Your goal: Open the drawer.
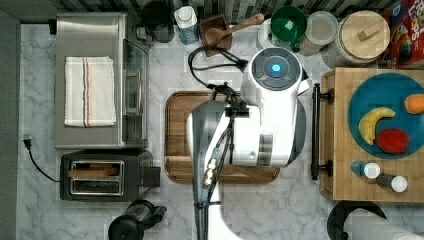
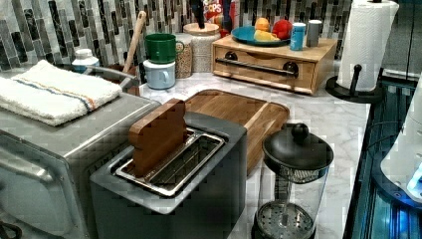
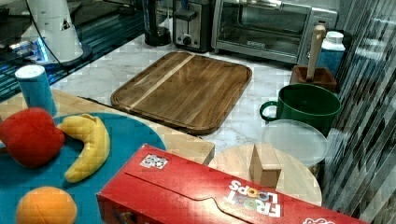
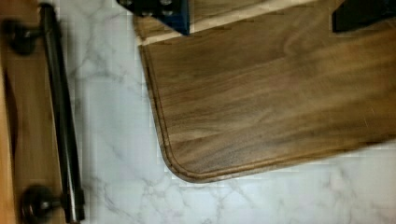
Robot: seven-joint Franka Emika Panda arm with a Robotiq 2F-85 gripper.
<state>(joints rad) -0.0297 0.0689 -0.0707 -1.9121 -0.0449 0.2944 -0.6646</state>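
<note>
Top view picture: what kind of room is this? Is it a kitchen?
Most likely a kitchen counter, maybe a mock-up for robot tests. A toaster sits beside a toaster oven on a marble counter, with a plate of fruit nearby.

Drawer light bamboo, handle black. Tray dark brown with paler stripe. Counter white marble, grey-veined. Plate teal; banana yellow, orange orange. Mug green. Towel white, striped red and blue. Cereal box red. Arm white, blue light on top.
</note>
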